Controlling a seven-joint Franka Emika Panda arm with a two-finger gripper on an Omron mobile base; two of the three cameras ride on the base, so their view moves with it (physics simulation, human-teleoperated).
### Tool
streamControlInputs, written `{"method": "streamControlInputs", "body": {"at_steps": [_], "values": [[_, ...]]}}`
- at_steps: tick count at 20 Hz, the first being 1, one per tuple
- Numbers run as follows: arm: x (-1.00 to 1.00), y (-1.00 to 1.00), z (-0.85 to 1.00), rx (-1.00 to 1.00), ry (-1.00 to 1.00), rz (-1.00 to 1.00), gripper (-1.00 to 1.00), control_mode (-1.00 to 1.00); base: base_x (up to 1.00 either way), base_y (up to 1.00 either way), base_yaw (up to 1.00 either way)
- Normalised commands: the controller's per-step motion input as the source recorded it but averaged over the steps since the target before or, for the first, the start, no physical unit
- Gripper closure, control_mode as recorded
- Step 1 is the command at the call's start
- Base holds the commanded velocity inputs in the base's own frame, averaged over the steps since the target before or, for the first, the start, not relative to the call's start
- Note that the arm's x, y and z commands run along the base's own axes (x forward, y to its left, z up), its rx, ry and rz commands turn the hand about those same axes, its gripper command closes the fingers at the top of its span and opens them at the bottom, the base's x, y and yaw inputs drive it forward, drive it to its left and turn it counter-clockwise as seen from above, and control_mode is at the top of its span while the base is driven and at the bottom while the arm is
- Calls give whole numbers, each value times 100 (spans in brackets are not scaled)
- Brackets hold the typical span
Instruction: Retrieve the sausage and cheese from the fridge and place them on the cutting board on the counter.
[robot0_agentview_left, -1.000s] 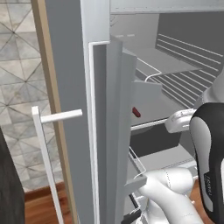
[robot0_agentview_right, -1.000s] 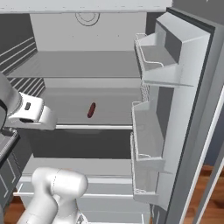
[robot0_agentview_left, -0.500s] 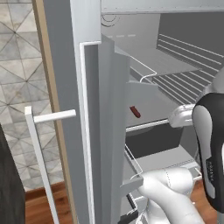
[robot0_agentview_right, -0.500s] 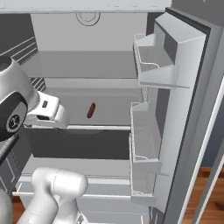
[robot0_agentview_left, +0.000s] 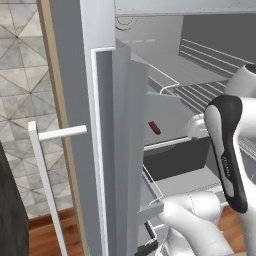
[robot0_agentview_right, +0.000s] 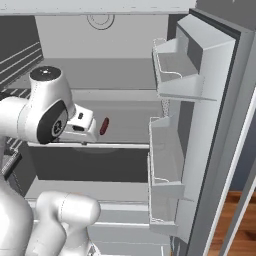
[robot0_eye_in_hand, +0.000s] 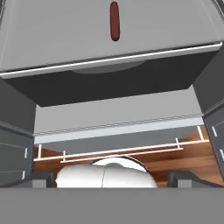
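I see the fridge (robot0_agentview_right: 215, 100) open, the sausage (robot0_agentview_right: 104, 126) lying mid-shelf near the shelf's front edge, and my gripper (robot0_agentview_right: 92, 131) still short of it, jaws wide, empty.

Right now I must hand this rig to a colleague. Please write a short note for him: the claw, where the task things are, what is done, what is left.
Claw: open, holding nothing, in front of the fridge, still short of the sausage.
Sausage: lies on the middle shelf, untouched; in the hand view it is ahead at the top.
Cheese, cutting board, counter: I cannot place them from these views.
Done: both fridge doors stand open.
Left: grasp the sausage, carry it to the board, then find and move the cheese.
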Motion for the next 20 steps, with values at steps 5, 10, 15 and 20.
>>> {"method": "streamControlInputs", "body": {"at_steps": [5,10,15,20], "values": [[60,0,-40,0,9,-2,-100,-100,0,0,0],[59,1,-44,0,6,0,-100,-100,0,0,0],[52,11,-40,0,0,0,-100,-100,0,0,0],[50,19,-32,-4,-5,0,-100,-100,0,0,0]]}}
